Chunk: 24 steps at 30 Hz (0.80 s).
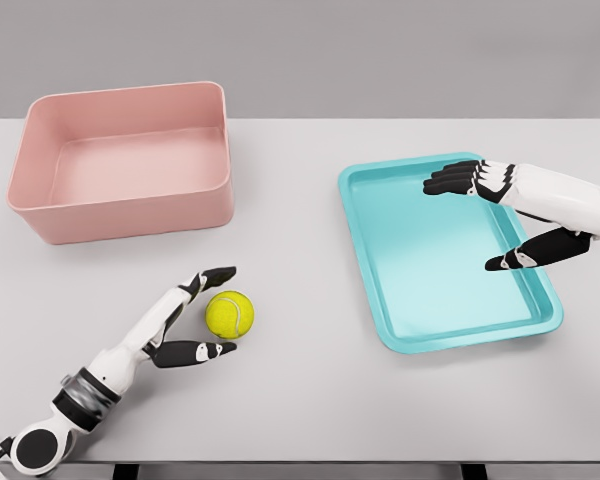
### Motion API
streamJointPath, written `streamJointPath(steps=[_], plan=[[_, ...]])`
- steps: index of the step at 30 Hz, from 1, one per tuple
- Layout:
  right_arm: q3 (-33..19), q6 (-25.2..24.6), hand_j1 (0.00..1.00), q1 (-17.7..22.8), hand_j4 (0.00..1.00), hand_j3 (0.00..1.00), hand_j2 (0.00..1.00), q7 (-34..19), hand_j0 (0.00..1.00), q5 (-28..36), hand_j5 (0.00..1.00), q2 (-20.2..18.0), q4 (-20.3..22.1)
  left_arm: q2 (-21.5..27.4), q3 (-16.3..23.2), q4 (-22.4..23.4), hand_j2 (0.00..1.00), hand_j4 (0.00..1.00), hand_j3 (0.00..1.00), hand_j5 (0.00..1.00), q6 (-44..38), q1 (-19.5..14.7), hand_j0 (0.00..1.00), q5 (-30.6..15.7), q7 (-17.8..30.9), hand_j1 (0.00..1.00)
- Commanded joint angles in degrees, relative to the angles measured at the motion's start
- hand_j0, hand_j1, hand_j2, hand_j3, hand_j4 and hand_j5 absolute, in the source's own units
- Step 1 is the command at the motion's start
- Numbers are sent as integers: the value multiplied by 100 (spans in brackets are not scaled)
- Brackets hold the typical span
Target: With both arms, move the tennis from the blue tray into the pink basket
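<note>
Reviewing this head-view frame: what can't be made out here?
- Whether the left hand touches the tennis ball: the single head view leaves any gap unclear.
- Right hand height above the blue tray: not readable from above.
- Right forearm: cut off by the right edge.
- Near inner wall of the pink basket: hidden by its own rim.
- Table legs: cropped by the bottom edge.

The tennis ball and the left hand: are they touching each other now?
Cannot tell. In the head view the tennis ball lies on the table between the open fingers of the left hand, but no clear contact or gap shows.
</note>
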<state>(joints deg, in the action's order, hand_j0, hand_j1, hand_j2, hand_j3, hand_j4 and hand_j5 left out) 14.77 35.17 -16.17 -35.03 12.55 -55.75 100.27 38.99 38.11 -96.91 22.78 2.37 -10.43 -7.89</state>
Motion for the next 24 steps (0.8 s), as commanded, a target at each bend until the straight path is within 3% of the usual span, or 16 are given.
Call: streamJointPath(steps=[1,10,20,24], plan=[[0,-17,100,-9,100,100,100,3,100,46,100,-6,2,-6,13,58,87,87,87,87,7,0,87,-3,-2,87],[0,-17,100,-9,100,100,100,3,100,46,100,-6,2,-41,92,119,86,86,86,86,7,-9,86,-3,-2,86],[0,-17,100,-18,100,100,100,3,100,46,100,-6,2,-32,92,84,55,55,55,55,192,-44,55,6,6,55],[-9,-17,100,-18,100,100,100,3,100,46,100,-6,2,-23,74,40,53,53,53,53,192,-53,53,6,6,53]])
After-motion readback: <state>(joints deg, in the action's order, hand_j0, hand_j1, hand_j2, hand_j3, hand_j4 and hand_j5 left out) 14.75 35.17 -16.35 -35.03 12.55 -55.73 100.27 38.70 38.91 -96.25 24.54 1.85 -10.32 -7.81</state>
